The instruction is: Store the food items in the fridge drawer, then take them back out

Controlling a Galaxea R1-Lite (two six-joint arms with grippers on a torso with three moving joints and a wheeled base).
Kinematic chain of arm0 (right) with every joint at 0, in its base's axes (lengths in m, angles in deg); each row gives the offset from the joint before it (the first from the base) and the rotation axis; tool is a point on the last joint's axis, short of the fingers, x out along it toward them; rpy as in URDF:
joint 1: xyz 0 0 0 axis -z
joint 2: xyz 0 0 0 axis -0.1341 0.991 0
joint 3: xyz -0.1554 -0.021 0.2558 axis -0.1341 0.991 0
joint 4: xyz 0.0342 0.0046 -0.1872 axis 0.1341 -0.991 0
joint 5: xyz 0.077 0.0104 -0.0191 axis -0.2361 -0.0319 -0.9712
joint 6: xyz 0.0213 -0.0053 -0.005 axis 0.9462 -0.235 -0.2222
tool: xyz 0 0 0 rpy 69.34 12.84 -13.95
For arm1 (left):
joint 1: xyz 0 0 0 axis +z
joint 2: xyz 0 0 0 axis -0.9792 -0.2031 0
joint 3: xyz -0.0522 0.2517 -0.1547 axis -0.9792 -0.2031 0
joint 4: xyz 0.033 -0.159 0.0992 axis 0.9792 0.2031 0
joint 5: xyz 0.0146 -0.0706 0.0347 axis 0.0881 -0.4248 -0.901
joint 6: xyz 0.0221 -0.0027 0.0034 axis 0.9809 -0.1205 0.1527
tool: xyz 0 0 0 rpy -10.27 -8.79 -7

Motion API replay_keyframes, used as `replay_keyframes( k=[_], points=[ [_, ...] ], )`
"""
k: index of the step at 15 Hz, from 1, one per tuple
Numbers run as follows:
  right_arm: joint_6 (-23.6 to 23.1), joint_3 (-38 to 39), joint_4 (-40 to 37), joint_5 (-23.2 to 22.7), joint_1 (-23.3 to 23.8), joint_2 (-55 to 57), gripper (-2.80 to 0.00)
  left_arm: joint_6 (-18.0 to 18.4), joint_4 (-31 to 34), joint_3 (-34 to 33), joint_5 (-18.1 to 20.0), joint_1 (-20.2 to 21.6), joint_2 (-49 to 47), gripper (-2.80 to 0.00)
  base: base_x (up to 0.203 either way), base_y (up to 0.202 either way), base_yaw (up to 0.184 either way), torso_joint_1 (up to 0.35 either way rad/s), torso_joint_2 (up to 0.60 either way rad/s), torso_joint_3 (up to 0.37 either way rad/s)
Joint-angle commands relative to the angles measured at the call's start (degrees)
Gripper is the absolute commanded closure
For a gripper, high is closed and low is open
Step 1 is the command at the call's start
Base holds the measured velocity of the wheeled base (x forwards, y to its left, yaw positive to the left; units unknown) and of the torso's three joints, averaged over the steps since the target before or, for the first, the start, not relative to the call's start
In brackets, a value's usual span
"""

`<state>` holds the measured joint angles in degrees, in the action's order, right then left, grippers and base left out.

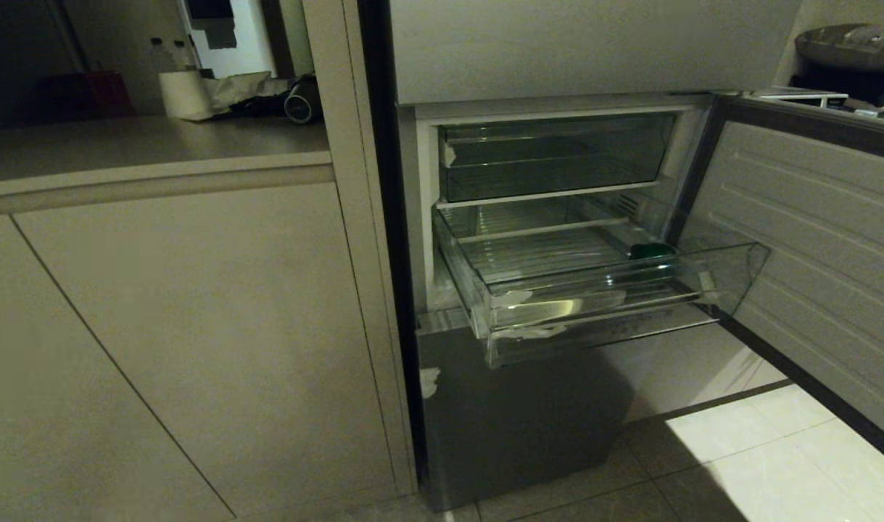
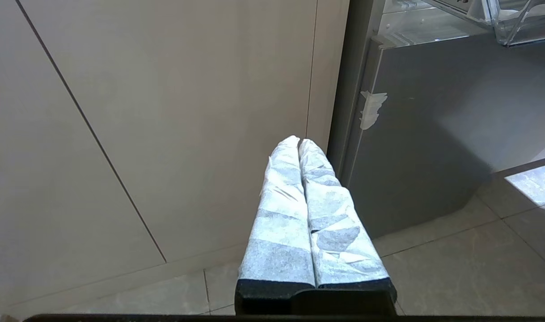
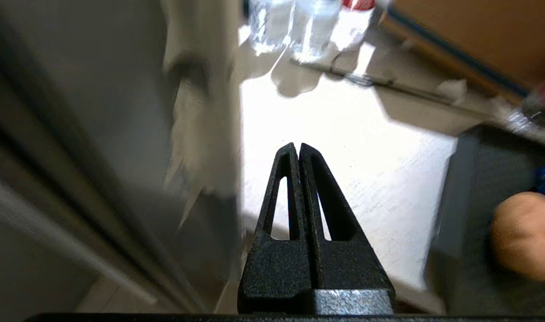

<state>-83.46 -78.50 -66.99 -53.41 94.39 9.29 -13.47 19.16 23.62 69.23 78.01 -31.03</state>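
Right gripper [image 3: 299,147] closed, empty, up at the counter, away from the drawer [image 1: 601,308]. Left gripper [image 2: 301,143] closed, empty, parked low beside the fridge. Green lump [image 1: 650,251] inside the pulled-out drawer, far right. Storing looks done; retrieval still ahead.

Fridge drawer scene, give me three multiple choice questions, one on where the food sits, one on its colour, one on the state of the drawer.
1. Where is the food item?
A. in the drawer, right rear corner
B. on the floor
C. on the counter

2. What colour is it?
A. red
B. dark green
C. yellow

3. How does the drawer stand?
A. pushed shut
B. taken out
C. pulled out

Answers: A, it lies against the drawer's right wall; B, it shows glossy green; C, its front lip juts past the fridge.
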Motion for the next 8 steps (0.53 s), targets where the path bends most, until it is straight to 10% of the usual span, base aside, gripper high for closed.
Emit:
replay_keyframes(
  k=[1, 8],
  points=[
    [0.1, -3.4, -0.1, -0.7, 1.1, 0.0, 0.00, 0.0, 0.0, 0.0, 0.0, 0.0, -0.1, 0.00, 0.000, 0.000, 0.000, 0.000, 0.00, 0.000],
    [4.0, -27.4, -7.6, -1.5, 2.3, -0.3, 0.00, 0.0, 0.0, 0.0, 0.0, 0.0, -0.1, 0.00, 0.000, 0.000, 0.000, 0.000, 0.00, 0.000]
  ],
)
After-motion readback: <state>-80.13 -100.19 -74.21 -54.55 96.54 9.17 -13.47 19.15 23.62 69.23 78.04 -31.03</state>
